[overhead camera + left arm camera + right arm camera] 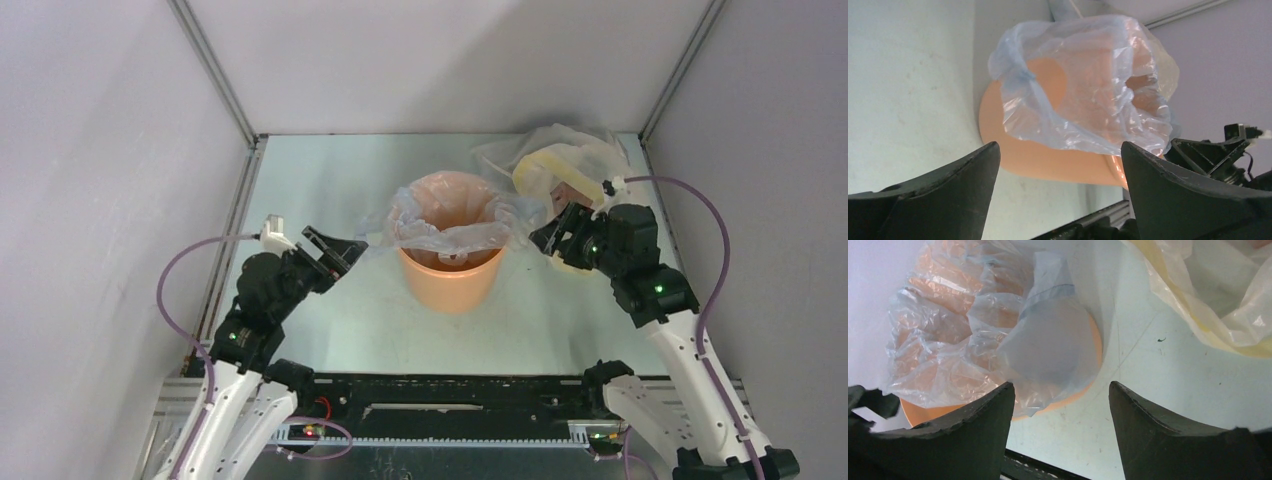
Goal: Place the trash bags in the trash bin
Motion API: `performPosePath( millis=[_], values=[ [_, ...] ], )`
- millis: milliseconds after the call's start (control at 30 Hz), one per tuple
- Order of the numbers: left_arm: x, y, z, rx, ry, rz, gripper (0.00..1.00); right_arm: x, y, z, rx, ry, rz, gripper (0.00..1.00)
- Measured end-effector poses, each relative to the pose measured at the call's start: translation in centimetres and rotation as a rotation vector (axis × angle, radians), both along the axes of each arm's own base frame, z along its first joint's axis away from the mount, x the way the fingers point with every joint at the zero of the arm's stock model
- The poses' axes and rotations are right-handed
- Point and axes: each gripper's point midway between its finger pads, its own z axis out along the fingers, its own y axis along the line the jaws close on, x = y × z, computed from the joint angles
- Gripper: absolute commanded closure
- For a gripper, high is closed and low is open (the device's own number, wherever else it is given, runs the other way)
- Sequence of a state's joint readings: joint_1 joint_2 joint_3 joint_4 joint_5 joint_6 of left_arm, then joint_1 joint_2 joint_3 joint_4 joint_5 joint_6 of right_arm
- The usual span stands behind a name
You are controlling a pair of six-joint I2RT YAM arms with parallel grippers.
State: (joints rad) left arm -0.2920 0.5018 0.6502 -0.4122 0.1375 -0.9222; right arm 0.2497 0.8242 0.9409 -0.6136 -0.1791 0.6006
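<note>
Pale walls close in a grey-green desk (330,180), and the trash bin (450,285) stands near its middle. A trash bag lies across the bin's mouth. The middle sags inside, while loose film spills over the rim on both sides.

The left tool (340,252) hangs beside the bin toward the desk's left edge, jaws wide apart and holding nothing. The right tool (548,236) mirrors it on the other side, also spread and empty. A clear-and-yellow bundle (560,165) sits in the far right corner.

The film looks very light, limp and slick, so a bunched fold at the rim seems the best place to pinch. The bin may slide if tugged.
</note>
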Motion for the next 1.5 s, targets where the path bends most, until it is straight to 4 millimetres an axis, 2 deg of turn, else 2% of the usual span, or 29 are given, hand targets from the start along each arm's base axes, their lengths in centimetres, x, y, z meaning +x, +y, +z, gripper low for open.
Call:
performPosePath(
  millis=[100, 200, 400, 433, 567, 667, 767, 933, 1133, 1200, 1233, 1267, 1333, 1400, 1500],
  values=[
    [-0.1, -0.4, -1.6, -0.082, 0.073, 0.016, 0.02, -0.1, 0.4, -0.3, 0.044, 0.017, -0.048, 0.26],
    [-0.2, -0.9, -2.5, -0.171, 0.119, 0.031, 0.00, 0.0, 0.8, 0.3, 0.096, 0.013, -0.104, 0.26],
    [0.4, -1.6, -2.2, -0.367, 0.132, 0.054, 0.00, -0.3, 1.9, 1.9, 0.207, -0.005, -0.212, 0.29],
    [0.5, -1.8, -2.2, -0.388, 0.136, 0.053, 0.01, -0.3, 2.0, 2.0, 0.222, -0.002, -0.227, 0.31],
    [0.8, -2.8, -1.7, -0.445, 0.147, 0.033, 0.18, -0.2, 2.5, 1.9, 0.267, 0.020, -0.282, 0.40],
    [0.8, -3.6, -1.2, -0.465, 0.143, 0.015, 0.29, -0.2, 2.6, 1.3, 0.285, 0.039, -0.316, 0.47],
    [1.0, -3.7, -0.8, -0.477, 0.131, 0.020, 0.37, -0.2, 2.5, 0.6, 0.289, 0.053, -0.345, 0.54],
    [1.5, -3.4, -0.4, -0.488, 0.112, 0.045, 0.39, -0.1, 2.4, 0.4, 0.291, 0.058, -0.375, 0.59],
    [2.2, -3.4, -1.6, -0.481, 0.123, 0.063, 0.36, -0.1, 2.1, -1.0, 0.275, 0.078, -0.400, 0.53],
    [2.4, -3.4, -2.2, -0.475, 0.134, 0.071, 0.37, 0.0, 2.0, -1.4, 0.266, 0.083, -0.407, 0.57],
    [2.5, -3.4, -2.4, -0.472, 0.140, 0.074, 0.38, 0.0, 1.9, -1.6, 0.260, 0.085, -0.411, 0.63],
    [2.6, -3.5, -2.6, -0.470, 0.143, 0.074, 0.42, 0.0, 1.9, -1.8, 0.256, 0.088, -0.415, 0.71],
    [2.8, -3.5, -2.7, -0.470, 0.145, 0.075, 0.57, 0.1, 1.8, -2.3, 0.249, 0.096, -0.421, 0.87],
    [3.0, -3.7, -2.7, -0.477, 0.144, 0.074, 0.73, 0.1, 1.8, -2.5, 0.246, 0.101, -0.424, 0.98],
    [3.0, -3.7, -2.9, -0.488, 0.143, 0.073, 0.97, 0.0, 1.8, -2.6, 0.248, 0.101, -0.427, 1.00]
  ],
)
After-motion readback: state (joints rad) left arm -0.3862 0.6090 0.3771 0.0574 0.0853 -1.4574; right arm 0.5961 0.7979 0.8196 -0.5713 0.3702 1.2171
